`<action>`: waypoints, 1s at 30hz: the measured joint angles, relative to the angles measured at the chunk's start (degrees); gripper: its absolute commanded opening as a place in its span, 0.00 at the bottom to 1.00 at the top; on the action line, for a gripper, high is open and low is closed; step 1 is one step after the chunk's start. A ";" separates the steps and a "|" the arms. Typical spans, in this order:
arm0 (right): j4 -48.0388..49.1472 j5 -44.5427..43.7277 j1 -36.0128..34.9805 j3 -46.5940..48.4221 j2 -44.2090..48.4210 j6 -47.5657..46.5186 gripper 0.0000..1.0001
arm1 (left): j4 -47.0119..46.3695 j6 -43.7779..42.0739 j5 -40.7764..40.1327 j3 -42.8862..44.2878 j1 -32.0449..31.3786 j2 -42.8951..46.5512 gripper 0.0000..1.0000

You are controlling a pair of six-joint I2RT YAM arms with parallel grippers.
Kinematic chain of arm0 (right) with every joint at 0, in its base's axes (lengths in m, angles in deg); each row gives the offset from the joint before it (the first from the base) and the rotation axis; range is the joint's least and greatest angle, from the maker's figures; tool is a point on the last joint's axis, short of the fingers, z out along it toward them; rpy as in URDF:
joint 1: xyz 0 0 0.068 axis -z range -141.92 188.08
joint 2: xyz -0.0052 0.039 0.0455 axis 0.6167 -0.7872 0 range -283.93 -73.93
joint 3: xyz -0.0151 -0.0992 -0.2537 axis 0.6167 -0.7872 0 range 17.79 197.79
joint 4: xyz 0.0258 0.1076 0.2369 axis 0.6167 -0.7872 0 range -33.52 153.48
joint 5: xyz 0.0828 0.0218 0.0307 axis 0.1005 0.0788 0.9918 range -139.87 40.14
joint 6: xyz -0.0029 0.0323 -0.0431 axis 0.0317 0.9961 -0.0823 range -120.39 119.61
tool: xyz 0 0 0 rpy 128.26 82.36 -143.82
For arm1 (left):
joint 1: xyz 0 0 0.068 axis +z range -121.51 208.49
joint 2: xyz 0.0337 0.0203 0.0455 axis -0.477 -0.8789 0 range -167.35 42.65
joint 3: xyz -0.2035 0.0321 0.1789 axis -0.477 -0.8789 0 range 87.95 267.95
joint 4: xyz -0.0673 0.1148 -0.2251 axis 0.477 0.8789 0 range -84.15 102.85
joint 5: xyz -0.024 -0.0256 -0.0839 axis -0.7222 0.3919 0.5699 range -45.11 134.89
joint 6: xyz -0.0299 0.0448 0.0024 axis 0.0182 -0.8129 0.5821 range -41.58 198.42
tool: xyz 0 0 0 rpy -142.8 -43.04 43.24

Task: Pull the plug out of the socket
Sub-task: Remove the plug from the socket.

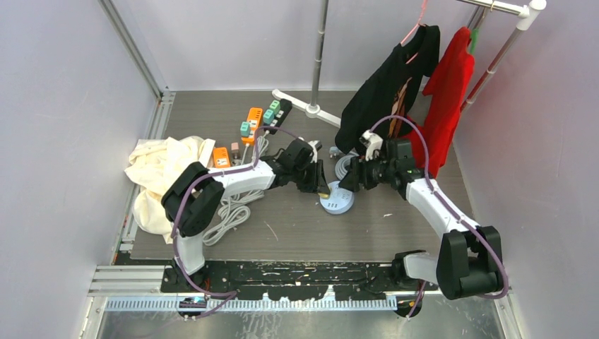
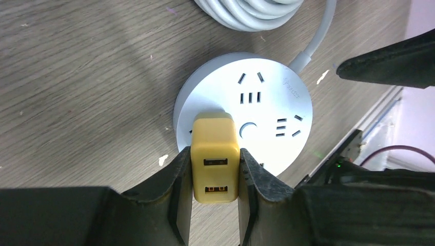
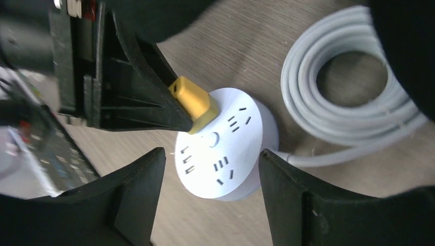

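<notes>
A round white socket (image 1: pixel 337 201) lies on the wood-look mat at the middle; it also shows in the left wrist view (image 2: pixel 256 115) and the right wrist view (image 3: pixel 228 148). A yellow USB plug (image 2: pixel 214 156) stands in the socket near its rim, also seen in the right wrist view (image 3: pixel 194 101). My left gripper (image 2: pixel 214 177) is shut on the yellow plug, one finger on each side. My right gripper (image 3: pixel 211 177) is open and hovers over the socket, its fingers on either side of the disc and apart from it.
The socket's white cable coil (image 3: pixel 349 97) lies just behind it. Orange and green power strips (image 1: pixel 251 123) and another white cord (image 1: pixel 233 212) lie at the left, beside a cream cloth (image 1: pixel 159 176). A clothes rack with black (image 1: pixel 385 92) and red garments (image 1: pixel 448 92) stands behind.
</notes>
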 measured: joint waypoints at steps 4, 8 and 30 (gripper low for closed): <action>1.70 4.00 5.46 -1.27 1.84 15.19 0.73 | -4.70 3.39 2.82 -2.54 0.96 0.09 0.00; 2.14 5.03 9.81 -3.34 3.32 28.83 0.72 | -7.76 6.27 4.42 -4.11 1.38 0.09 0.00; -1.97 -6.14 1.81 -4.98 -7.10 37.83 0.56 | -12.09 11.58 8.33 -5.14 1.49 -1.25 0.00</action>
